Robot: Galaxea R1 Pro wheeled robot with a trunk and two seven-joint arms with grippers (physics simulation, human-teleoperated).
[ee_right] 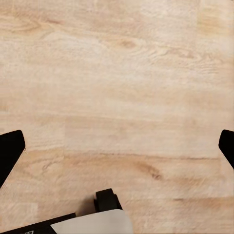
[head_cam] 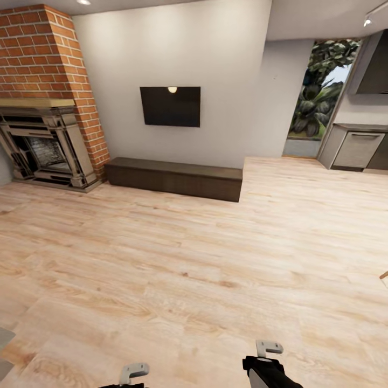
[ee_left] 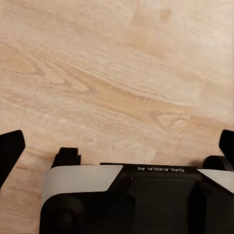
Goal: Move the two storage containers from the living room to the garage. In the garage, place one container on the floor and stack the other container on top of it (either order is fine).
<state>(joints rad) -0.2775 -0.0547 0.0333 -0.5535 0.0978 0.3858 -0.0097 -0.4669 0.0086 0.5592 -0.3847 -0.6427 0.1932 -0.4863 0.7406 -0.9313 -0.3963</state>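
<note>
The living room spreads ahead in the head view: light wood plank flooring (head_cam: 178, 258) runs from the robot to a pale wall (head_cam: 178, 54). A black TV (head_cam: 170, 106) hangs on that wall, with a small lamp reflection near its top edge. Below it a long, low dark brown bench (head_cam: 173, 178) stands against the wall, its top bare. At the left, a red brick chimney (head_cam: 46, 59) rises above a fireplace (head_cam: 46, 145) with a grey ornate surround and a dark firebox. At the right, a tall window (head_cam: 318, 97) shows green leaves outside, and beside it stands a grey cabinet (head_cam: 358, 148) with a dark panel above it.

At the lower edge of the head view, parts of both arms show: a light bracket of the left arm (head_cam: 133, 372) and the black-and-white end of the right arm (head_cam: 269, 366).

Both wrist cameras look down on the planks. In the left wrist view the left gripper (ee_left: 117, 146) has its dark fingertips (ee_left: 10, 151) at the opposite edges of the picture, spread wide with only flooring between them; part of the robot's white-and-black body (ee_left: 126, 195) lies below. In the right wrist view the right gripper (ee_right: 117, 146) stands likewise, fingertips (ee_right: 9, 151) far apart and holding nothing, over bare wood.
</note>
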